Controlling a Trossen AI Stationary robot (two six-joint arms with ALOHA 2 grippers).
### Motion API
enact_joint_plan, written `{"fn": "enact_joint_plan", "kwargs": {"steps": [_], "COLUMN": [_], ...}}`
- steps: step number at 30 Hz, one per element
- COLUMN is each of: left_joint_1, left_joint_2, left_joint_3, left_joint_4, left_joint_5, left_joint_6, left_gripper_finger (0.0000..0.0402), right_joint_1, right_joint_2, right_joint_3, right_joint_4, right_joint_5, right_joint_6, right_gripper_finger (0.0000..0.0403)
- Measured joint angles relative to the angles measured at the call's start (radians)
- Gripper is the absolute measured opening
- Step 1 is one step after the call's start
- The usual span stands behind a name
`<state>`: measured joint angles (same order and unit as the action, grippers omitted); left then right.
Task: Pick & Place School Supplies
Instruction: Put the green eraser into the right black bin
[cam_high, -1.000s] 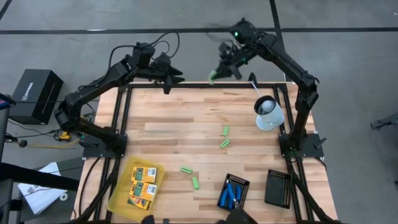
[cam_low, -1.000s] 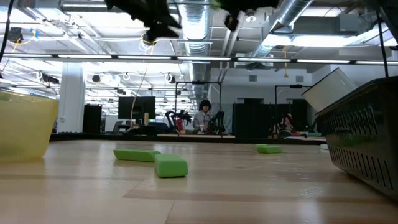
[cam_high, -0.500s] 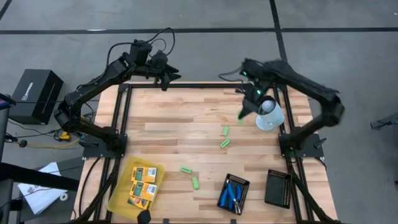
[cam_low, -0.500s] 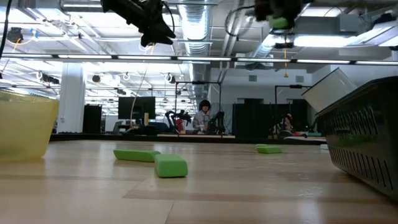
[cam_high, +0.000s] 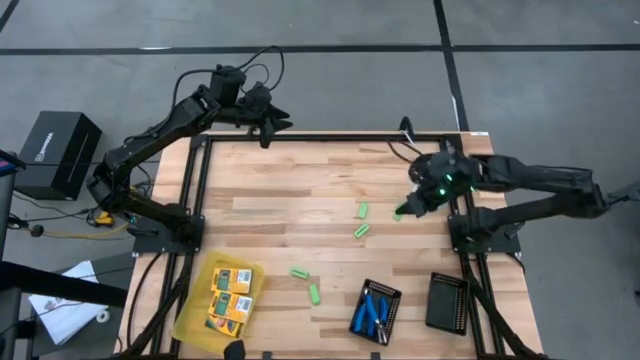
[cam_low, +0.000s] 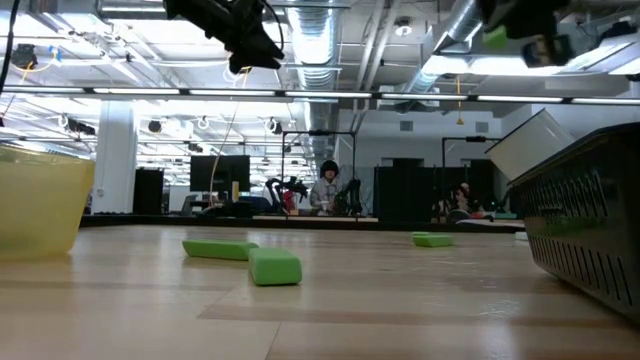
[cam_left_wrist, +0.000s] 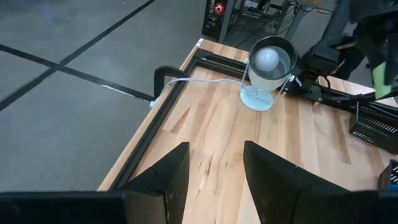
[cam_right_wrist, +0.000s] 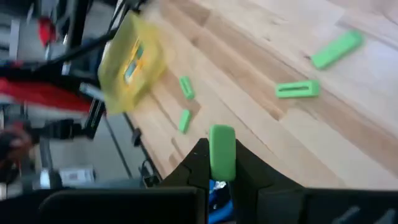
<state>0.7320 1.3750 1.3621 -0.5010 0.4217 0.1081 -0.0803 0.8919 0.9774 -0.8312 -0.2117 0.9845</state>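
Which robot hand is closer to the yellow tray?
Left, narrowly. The right gripper, shut on a green block, hovers mid-table right of the yellow tray; the left gripper waits at the far edge.

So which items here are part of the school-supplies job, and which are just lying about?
Job items:
- green block held in right gripper
- four green blocks on table
- yellow-orange packs in yellow tray
- blue-handled tools in ribbed tray

Lying about:
- desk lamp
- black box
- empty ribbed tray

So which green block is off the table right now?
The one pinched in the right gripper; the other four green blocks lie flat on the table.
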Motion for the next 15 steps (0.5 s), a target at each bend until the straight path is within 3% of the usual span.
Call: {"fn": "enact_joint_plan", "kwargs": {"steps": [8,15], "left_joint_1": [-0.014,-0.038], "left_joint_2": [0.000,0.000], "left_joint_3": [0.000,0.000], "left_joint_4": [0.005,0.006], "left_joint_5": [0.000,0.000], "left_joint_6": [-0.026,-0.041], "left_gripper_finger": [0.0143,0.0140], "right_joint_1": [0.369,0.664], "right_joint_2": [-0.095,-0.066], "right_joint_3": [-0.170,-0.234], "right_joint_4": [-0.025,0.003], "right_joint_5": [0.219,0.336], "right_joint_6": [0.393,0.706], "right_gripper_finger": [0.0023,0.0023]}}
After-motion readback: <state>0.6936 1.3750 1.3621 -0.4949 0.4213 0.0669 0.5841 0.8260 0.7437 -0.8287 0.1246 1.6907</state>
